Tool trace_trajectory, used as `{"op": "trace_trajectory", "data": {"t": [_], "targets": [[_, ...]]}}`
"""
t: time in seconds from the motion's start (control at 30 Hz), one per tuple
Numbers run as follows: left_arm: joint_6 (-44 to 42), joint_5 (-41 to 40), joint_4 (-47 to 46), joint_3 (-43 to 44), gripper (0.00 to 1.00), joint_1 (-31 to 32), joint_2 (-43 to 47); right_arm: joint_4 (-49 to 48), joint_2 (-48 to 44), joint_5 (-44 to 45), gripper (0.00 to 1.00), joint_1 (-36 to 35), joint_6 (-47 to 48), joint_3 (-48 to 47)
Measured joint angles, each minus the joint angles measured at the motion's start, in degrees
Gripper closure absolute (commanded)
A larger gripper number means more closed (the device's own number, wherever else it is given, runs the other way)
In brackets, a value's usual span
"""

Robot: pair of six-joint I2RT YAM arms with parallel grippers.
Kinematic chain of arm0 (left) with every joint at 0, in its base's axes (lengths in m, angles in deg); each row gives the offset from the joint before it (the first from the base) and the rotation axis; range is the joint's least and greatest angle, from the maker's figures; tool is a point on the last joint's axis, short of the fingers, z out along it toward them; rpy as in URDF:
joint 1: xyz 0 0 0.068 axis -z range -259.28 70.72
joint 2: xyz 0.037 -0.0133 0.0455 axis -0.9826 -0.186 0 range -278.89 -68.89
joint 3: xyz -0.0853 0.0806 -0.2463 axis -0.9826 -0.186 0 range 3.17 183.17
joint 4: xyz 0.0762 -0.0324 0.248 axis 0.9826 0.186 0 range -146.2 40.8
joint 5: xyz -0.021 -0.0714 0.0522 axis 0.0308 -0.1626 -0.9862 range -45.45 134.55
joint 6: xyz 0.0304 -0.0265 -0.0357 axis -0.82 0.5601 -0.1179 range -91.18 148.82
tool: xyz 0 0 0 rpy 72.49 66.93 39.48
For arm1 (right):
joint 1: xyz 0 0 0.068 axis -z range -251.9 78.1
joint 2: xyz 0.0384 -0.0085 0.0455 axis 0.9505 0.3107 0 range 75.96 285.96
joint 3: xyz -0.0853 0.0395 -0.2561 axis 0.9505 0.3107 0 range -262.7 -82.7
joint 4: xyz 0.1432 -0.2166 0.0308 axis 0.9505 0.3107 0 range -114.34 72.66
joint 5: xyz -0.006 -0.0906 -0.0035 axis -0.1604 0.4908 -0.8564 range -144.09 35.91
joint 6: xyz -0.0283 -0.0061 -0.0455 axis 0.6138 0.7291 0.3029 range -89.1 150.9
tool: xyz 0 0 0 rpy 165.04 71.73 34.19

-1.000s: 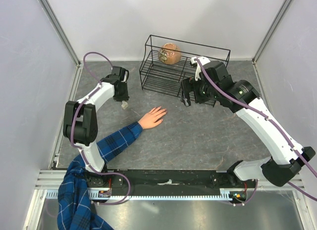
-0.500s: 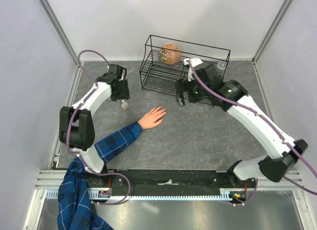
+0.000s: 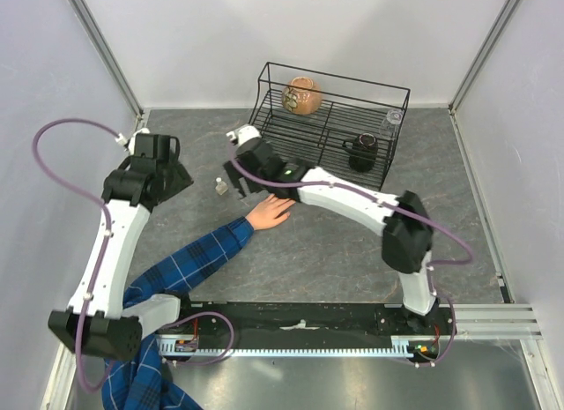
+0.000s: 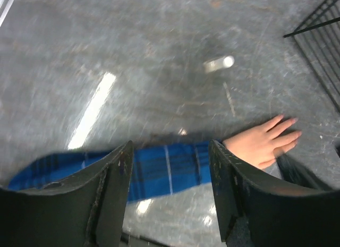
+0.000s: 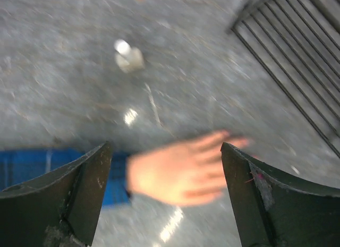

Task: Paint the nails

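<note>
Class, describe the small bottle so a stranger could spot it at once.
Start at the black wire rack by the far wall. Left of its front corner, just beyond the hand, sits the bottle. It alone is tiny, clear and white-capped.

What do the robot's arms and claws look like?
The left arm and right arm are white links between chunky black joints, each with a purple cable. A small green light glows on the right. The left gripper and right gripper have broad black fingers.

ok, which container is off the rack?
The small white-capped bottle, on the table beside the hand; the brown jar, black pot and glass sit in the rack.
</note>
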Motion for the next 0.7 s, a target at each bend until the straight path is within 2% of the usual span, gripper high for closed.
{"op": "trace_trajectory", "data": {"t": [0.23, 0.43, 0.47, 0.7], "targets": [[4.09, -0.50, 7.89, -3.78, 0.38, 0.00, 8.17, -8.22, 15.37, 4.55, 0.20, -3.65, -0.11, -12.41], [4.17, 0.76, 12.00, -6.38, 0.41, 0.00, 15.02, -14.64, 22.77, 7.52, 0.30, -4.46, 2.56, -15.65], [4.17, 0.96, 12.52, -6.38, 0.43, 0.00, 16.04, -15.47, 23.85, 7.72, 0.30, -4.57, 2.91, -16.20], [3.26, 3.93, 15.32, -6.29, 0.44, -0.02, 20.13, -18.40, 28.00, 7.67, 0.32, -5.31, 3.67, -17.99]]}}
